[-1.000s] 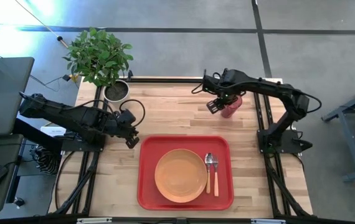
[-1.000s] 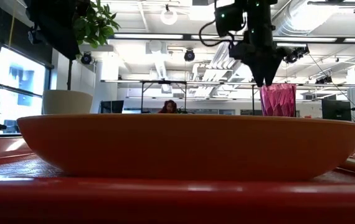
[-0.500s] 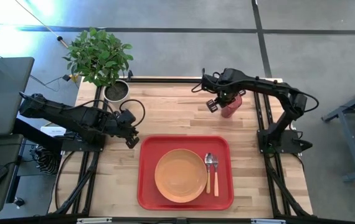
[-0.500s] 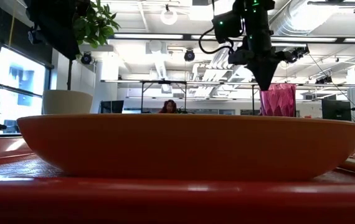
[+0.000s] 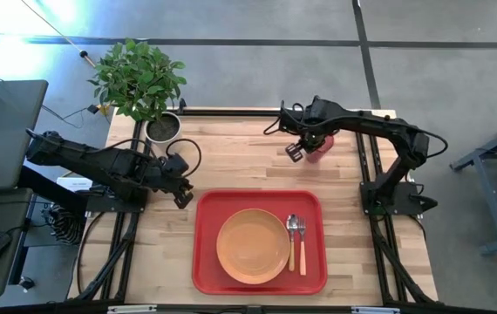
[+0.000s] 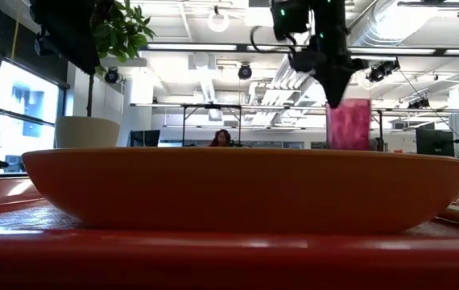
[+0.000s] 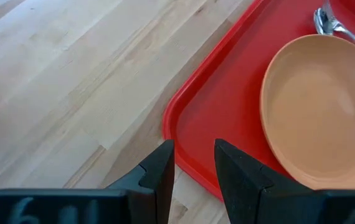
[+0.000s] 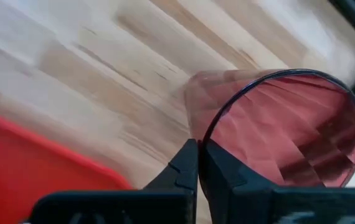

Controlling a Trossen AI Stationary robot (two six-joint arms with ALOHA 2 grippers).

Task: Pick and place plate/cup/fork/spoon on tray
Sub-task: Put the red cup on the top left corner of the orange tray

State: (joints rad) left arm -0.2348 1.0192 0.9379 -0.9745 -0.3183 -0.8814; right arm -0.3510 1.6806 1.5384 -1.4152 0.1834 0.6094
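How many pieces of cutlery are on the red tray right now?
2. The tan-handled metal spoon and the orange-handled metal fork lie side by side on the red rectangular plastic tray, right of the round orange plate. None appears hidden.

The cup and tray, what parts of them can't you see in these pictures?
- Cup: its base, low view, hidden behind the orange plate.
- Cup: near part of its rim, right wrist view, hidden behind the closed fingers; the right end effector is shut on the near rim.
- Tray: fork and spoon, low view, mostly hidden by the plate.
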